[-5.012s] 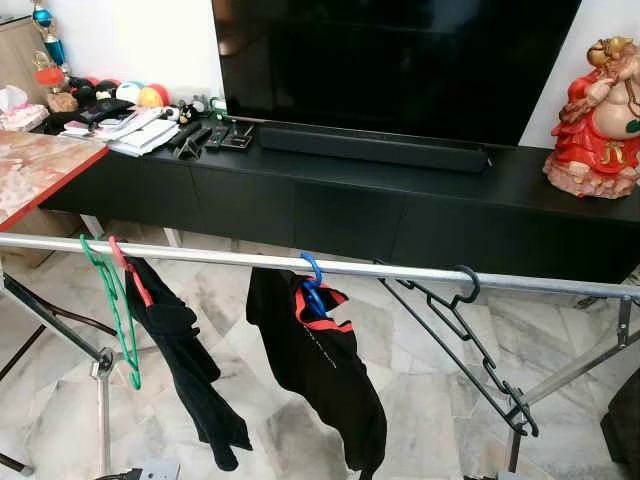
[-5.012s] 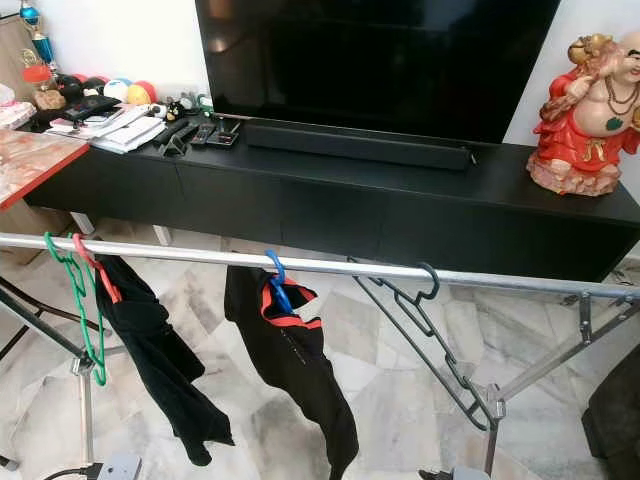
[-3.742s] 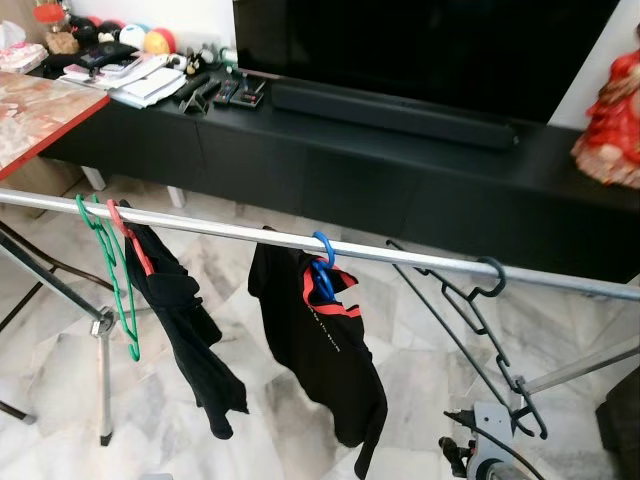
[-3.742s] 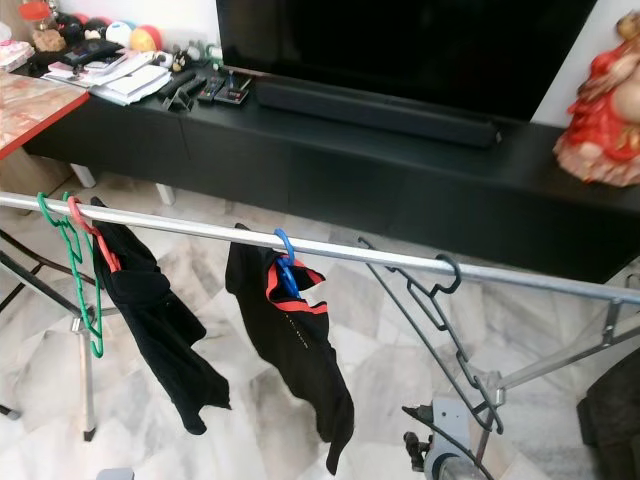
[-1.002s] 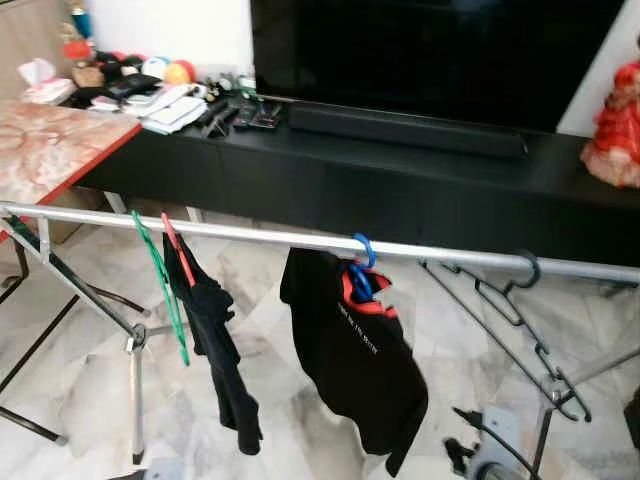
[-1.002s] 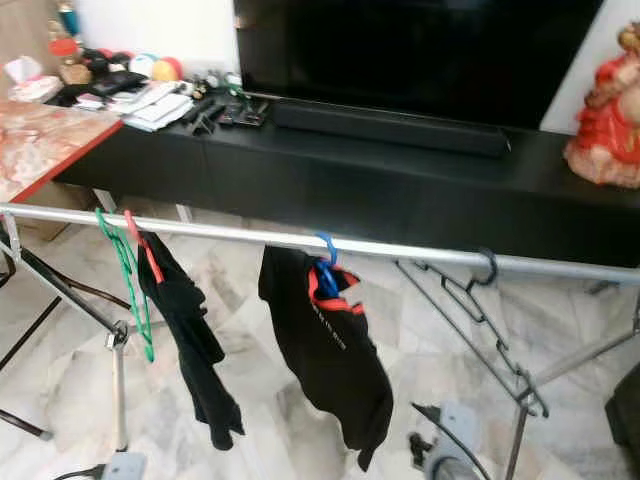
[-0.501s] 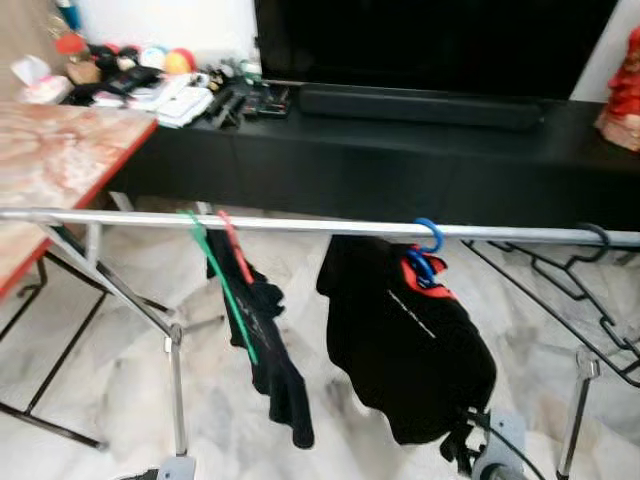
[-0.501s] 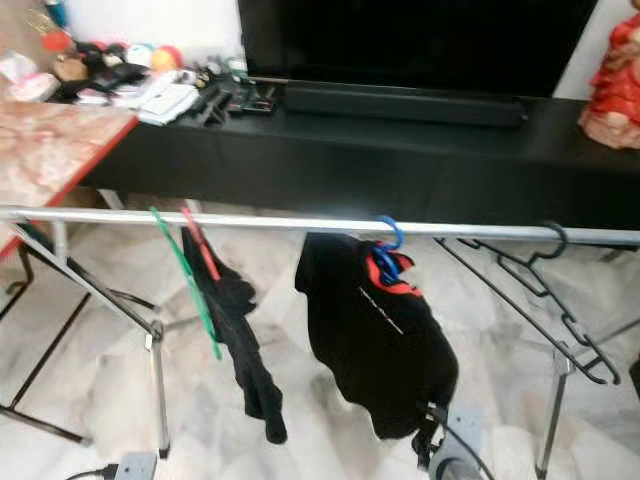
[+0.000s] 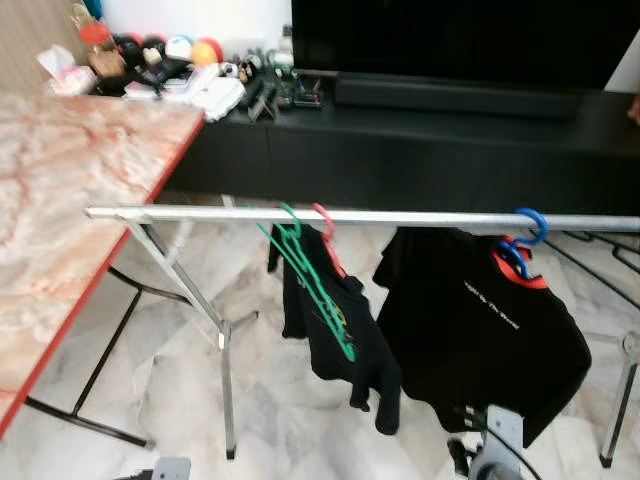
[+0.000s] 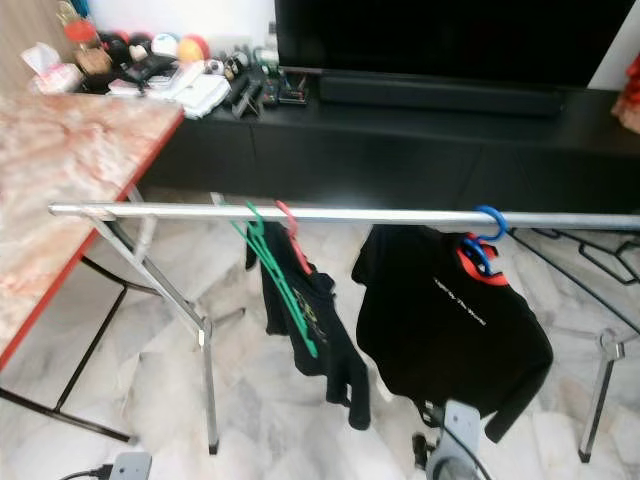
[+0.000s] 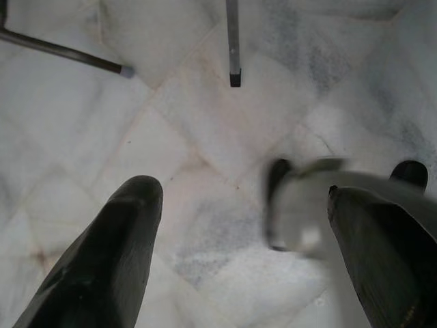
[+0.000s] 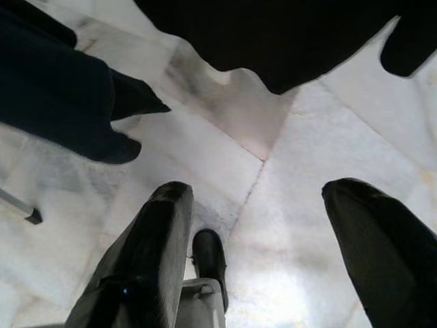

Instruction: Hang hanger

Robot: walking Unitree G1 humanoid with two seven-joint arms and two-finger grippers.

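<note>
Where the silver rail [image 9: 400, 217] of the drying rack crosses the head views, four hangers hook over it: a green hanger [image 9: 310, 280], empty, hanging tilted near the rail's left end; a red hanger [image 9: 326, 232] just beside it, carrying a black garment [image 9: 330, 330] that droops toward the floor; a blue hanger [image 9: 522, 240] further right, carrying a black T-shirt [image 9: 480, 330] with a red collar and small white lettering; and a dark empty hanger [image 10: 600, 262] at the far right, partly cut off by the picture edge. Rack legs [image 9: 195, 310] slant down to a pale marble floor [image 9: 130, 370]. Left gripper [image 11: 239, 225]: held low over the floor, its two black fingers [image 11: 116, 253] spread wide, nothing between them; a blurred grey part of the robot lies below it. Right gripper [image 12: 273, 253]: likewise low and spread wide, empty, with the hems of the two dark garments above it in its wrist view. Behind the rack: a long black TV console [image 9: 420, 150] bearing a dark television [image 9: 460, 40], a soundbar [image 9: 455, 97], remotes [image 9: 270, 95], papers [image 9: 215, 95] and coloured balls [image 9: 195, 48]. Left of the rack: a marble-patterned worktop [image 9: 70, 190] with a red edge. A red figurine [image 10: 630, 100] stands at the console's right end, mostly cropped.
</note>
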